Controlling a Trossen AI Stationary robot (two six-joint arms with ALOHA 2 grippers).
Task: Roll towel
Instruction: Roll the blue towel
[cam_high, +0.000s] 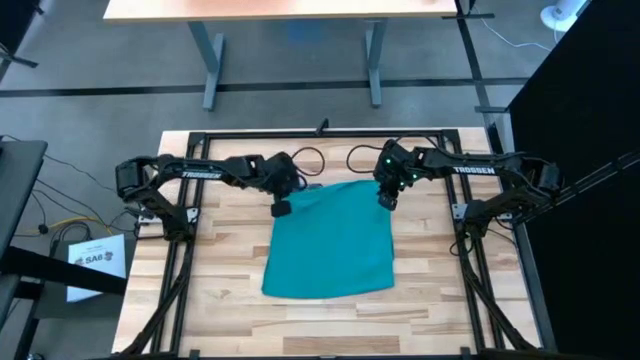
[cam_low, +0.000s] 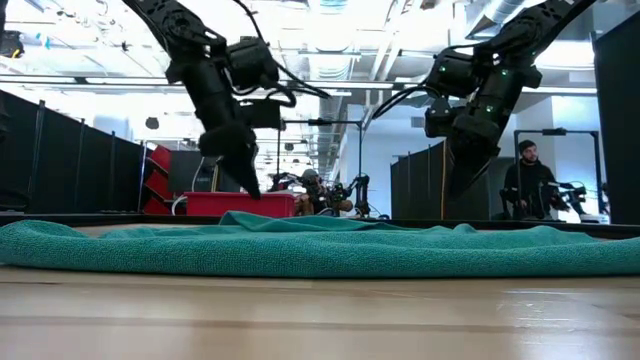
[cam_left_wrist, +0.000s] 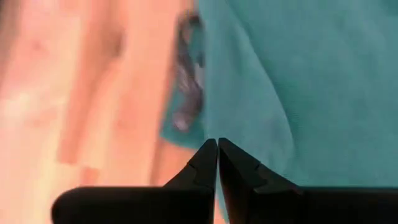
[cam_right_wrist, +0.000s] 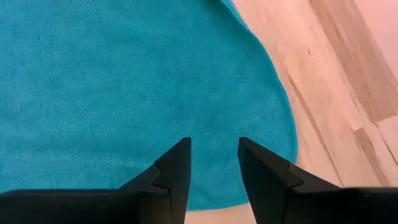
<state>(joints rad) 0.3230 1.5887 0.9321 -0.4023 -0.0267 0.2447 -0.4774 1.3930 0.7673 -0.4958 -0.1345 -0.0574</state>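
Note:
The teal towel (cam_high: 330, 245) lies spread flat on the wooden table, with low wrinkles in the low view (cam_low: 320, 250). Its grey tag (cam_left_wrist: 186, 93) sits at the edge near the far left corner. My left gripper (cam_high: 281, 209) is shut and hangs just above that far left corner (cam_low: 250, 188), with its fingertips closed on nothing in the left wrist view (cam_left_wrist: 217, 143). My right gripper (cam_high: 386, 201) is open and hangs above the far right corner (cam_low: 455, 190), with its fingers apart over the cloth (cam_right_wrist: 214, 146).
A black frame rail (cam_high: 320, 135) runs along the table's far edge, and others run down both sides. Bare wood shows left (cam_high: 220, 260) and right (cam_high: 430, 260) of the towel. A person (cam_low: 527, 175) sits in the room beyond the table.

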